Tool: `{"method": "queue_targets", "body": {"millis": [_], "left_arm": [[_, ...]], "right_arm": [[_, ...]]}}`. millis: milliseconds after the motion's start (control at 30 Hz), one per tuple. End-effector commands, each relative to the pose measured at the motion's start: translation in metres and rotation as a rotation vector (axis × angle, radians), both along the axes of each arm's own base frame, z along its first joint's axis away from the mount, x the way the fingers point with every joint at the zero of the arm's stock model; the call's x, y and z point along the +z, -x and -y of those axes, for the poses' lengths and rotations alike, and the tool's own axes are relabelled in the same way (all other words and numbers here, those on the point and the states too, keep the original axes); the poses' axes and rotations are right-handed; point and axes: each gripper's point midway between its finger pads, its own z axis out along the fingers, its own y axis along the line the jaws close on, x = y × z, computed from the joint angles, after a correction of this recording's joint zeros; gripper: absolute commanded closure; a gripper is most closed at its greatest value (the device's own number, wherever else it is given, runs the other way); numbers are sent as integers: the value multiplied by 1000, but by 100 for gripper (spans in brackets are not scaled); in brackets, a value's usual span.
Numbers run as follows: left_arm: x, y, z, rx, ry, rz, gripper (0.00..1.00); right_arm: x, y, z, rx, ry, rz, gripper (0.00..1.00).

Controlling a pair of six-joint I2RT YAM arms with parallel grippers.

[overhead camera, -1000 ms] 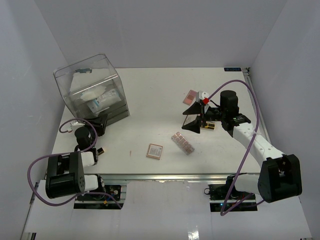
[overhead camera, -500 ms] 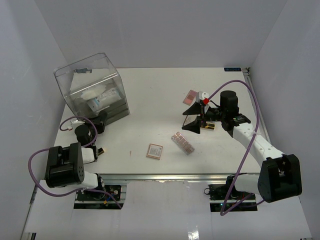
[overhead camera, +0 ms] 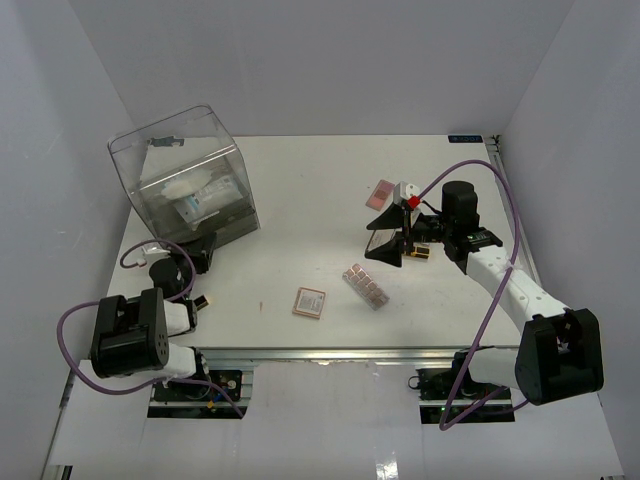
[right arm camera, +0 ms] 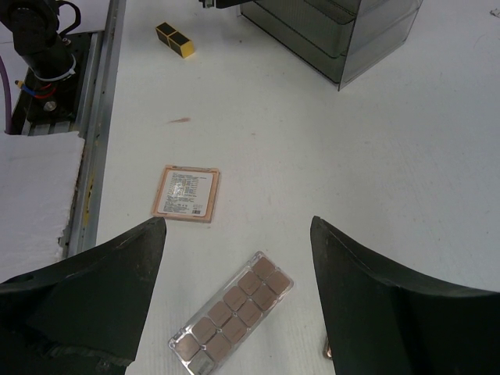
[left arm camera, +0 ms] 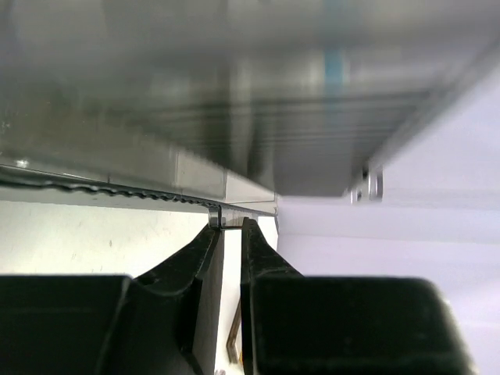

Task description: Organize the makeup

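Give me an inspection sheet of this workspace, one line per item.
Surface: white table, one small reddish mark.
Job's things: pink palette, pan strip, peach palette, black-gold item loose on table; sachets inside clear box.
Clutter: nothing seen.
Claws: right claw open, empty; left claw nearly closed at the box's lower edge, grip unclear.
Cables: left cable and right cable, purple, looping beside the arms.
Surroundings: white walls.

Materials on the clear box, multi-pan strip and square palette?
Clear box: smoke-tinted transparent plastic, glossy; contents show through.
Multi-pan strip: clear plastic tray with glinting edges, matte pinkish-brown pans.
Square palette: probably card or thin plastic, matte, print on its pinkish face.
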Motion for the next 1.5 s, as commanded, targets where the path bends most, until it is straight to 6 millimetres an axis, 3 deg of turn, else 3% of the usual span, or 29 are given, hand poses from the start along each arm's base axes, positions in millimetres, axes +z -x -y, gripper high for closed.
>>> {"method": "queue_targets", "body": {"millis": [0, 167, 433, 867, 1300, 1467], "left_arm": [[-5, 24, 13, -64, -37, 1, 96], [-13, 53, 24, -94, -22, -17, 97], [-14, 71, 30, -105, -10, -27, 96], [-30, 80, 37, -133, 41, -102, 88], [-47, 85, 44, -191, 31, -173, 86], [-45, 86, 49, -226, 29, -176, 86]], "right_arm": [[8, 1, 1, 15, -20, 32, 20], [8, 1, 1, 15, -20, 31, 20], [8, 1, 2, 8, -20, 33, 19], [6, -2, 5, -6, -15, 32, 19], [2, -4, 5, -9, -13, 22, 19], [1, -5, 5, -13, -10, 18, 19]]}}
